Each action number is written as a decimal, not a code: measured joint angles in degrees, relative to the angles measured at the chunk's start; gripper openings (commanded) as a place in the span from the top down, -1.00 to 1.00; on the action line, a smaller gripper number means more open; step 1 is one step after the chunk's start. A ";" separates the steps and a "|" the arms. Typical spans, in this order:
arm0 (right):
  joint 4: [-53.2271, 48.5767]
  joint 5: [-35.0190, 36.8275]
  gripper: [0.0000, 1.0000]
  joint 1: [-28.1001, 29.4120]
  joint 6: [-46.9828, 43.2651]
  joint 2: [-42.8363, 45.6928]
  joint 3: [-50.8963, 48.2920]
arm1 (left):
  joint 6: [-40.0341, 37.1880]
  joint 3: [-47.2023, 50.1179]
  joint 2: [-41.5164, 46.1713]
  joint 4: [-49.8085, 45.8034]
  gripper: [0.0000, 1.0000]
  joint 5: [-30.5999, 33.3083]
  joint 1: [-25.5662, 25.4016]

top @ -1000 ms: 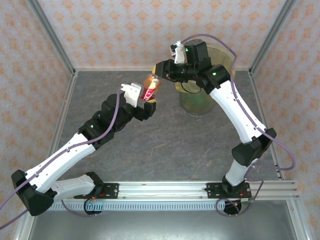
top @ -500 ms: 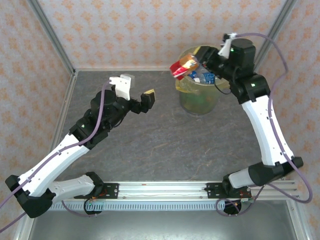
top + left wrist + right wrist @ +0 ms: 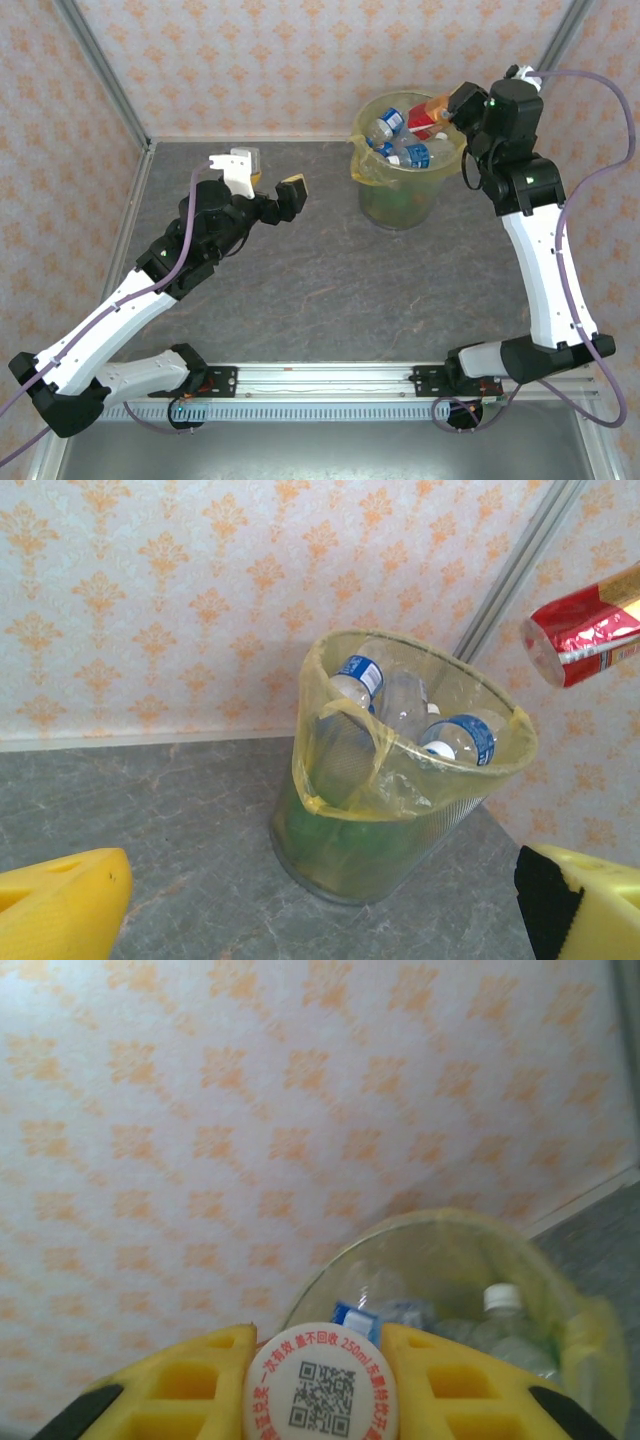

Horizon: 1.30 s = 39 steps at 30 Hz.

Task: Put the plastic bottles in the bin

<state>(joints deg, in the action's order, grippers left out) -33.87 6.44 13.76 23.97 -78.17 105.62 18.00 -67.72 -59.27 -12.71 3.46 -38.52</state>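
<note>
The right gripper [image 3: 447,108] has carried the red-orange bottle [image 3: 430,114] from the bin's [image 3: 400,205] 9 o'clock rim to its 2 o'clock side, pinching its cap end. Beneath it heap clear bottles [image 3: 412,154]. At the table's [image 3: 330,290] 10 o'clock, the left gripper [image 3: 270,177] stands spread wide, empty.

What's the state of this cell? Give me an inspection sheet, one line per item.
Surface: grey table, bin upright at the far right.
Job's things: several bottles piled in the bin; red bottle held high by its rim, not yet dropped.
Clutter: nothing seen.
Grippers: right gripper shut on the red bottle; left gripper open, empty, above the table.
Cables: purple cables loop along both arms.
Surroundings: patterned walls, metal posts.
</note>
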 measured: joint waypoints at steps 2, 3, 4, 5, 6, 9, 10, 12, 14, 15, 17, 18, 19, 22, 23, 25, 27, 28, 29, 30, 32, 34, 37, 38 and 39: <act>0.28 3.04 0.42 -0.02 -2.49 -1.33 0.72 | 0.44 0.02 0.17 -0.42 -0.98 0.02 0.00; 0.46 4.11 0.41 -0.07 -3.48 -1.95 0.79 | 0.61 0.02 0.35 -0.72 -0.98 0.04 0.00; 0.70 5.29 0.40 -0.09 -4.76 -2.75 0.85 | 0.68 0.02 0.68 -1.05 -0.98 0.26 0.00; 1.01 6.38 0.41 -0.11 -6.01 -3.78 1.01 | 0.85 0.02 0.94 -1.27 -0.98 0.66 0.00; 1.38 7.26 0.41 -0.11 -6.97 -4.83 1.18 | 1.05 -0.04 1.16 -1.62 -0.98 1.22 0.00; 2.29 9.22 0.40 -0.70 -9.86 -9.55 2.99 | 1.09 -1.01 1.29 -3.32 -0.98 3.10 0.00; 2.58 9.55 0.40 -1.01 -10.73 -11.58 4.00 | 1.09 -1.31 1.29 -3.63 -0.98 3.58 0.00; 2.97 10.01 0.40 -1.73 -12.20 -15.34 6.05 | 1.07 -1.79 1.27 -3.89 -0.98 4.59 0.00; 3.23 10.36 0.39 -2.40 -13.84 -18.91 8.04 | 1.05 -2.40 1.05 -4.44 -0.98 5.68 0.00; 3.37 10.47 0.39 -2.69 -14.69 -20.52 8.92 | 1.07 -2.75 0.76 -4.46 -0.98 6.08 0.00; 3.54 10.91 0.35 -3.23 -16.63 -23.80 10.82 | 1.07 -3.52 0.00 -4.48 -0.98 6.71 0.00; 3.52 11.21 0.36 -3.43 -17.46 -25.14 11.63 | 1.05 -3.80 -0.33 -4.44 -0.98 7.06 0.00; 3.54 11.52 0.35 -3.69 -18.32 -26.56 12.44 | 1.05 -3.96 -0.66 -4.44 -0.98 7.43 0.00; 3.52 11.93 0.34 -4.24 -20.33 -29.70 14.45 | 1.07 -4.20 -1.51 -4.42 -0.98 8.20 0.00; 3.54 12.00 0.35 -4.39 -20.92 -30.45 14.84 | 1.07 -4.20 -1.77 -4.39 -0.98 8.44 0.00; 3.52 11.98 0.35 -4.50 -21.68 -31.21 14.82 | 1.07 -4.22 -2.29 -4.31 -0.98 8.66 0.00; 3.54 11.54 0.35 -4.50 -22.34 -31.52 14.73 | 1.07 -4.22 -2.86 -4.24 -0.98 8.72 0.00; 3.54 10.99 0.35 -4.50 -22.69 -31.52 14.71 | 1.07 -4.20 -3.13 -4.24 -0.98 8.81 0.00; 3.56 10.29 0.34 -4.50 -22.86 -31.52 14.71 | 1.07 -4.20 -3.32 -4.24 -0.98 8.85 0.00; 3.56 9.44 0.34 -4.50 -23.28 -31.52 14.71 | 1.07 -4.20 -3.45 -4.17 -0.98 8.92 0.00; 3.52 8.07 0.33 -4.50 -23.98 -31.52 14.49 | 1.07 -4.17 -3.58 -3.96 -0.98 9.01 0.07; 3.52 7.37 0.28 -4.48 -24.79 -31.52 14.25 | 1.07 -4.17 -3.61 -3.50 -0.98 9.01 0.26; 4.31 7.48 0.28 -4.22 -26.75 -31.50 13.14 | 1.07 -4.17 -3.63 -3.15 -0.98 8.98 0.61; 4.81 7.91 0.28 -4.00 -27.58 -31.50 12.37 | 1.09 -4.17 -3.67 -3.04 -0.98 8.98 0.72; 5.09 8.46 0.28 -3.72 -28.24 -31.47 11.50 | 1.07 -4.17 -3.74 -2.95 -0.98 8.98 0.81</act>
<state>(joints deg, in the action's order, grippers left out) -28.77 14.90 10.04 -4.27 -109.65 117.12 19.07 -71.90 -63.00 -15.66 12.45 -37.71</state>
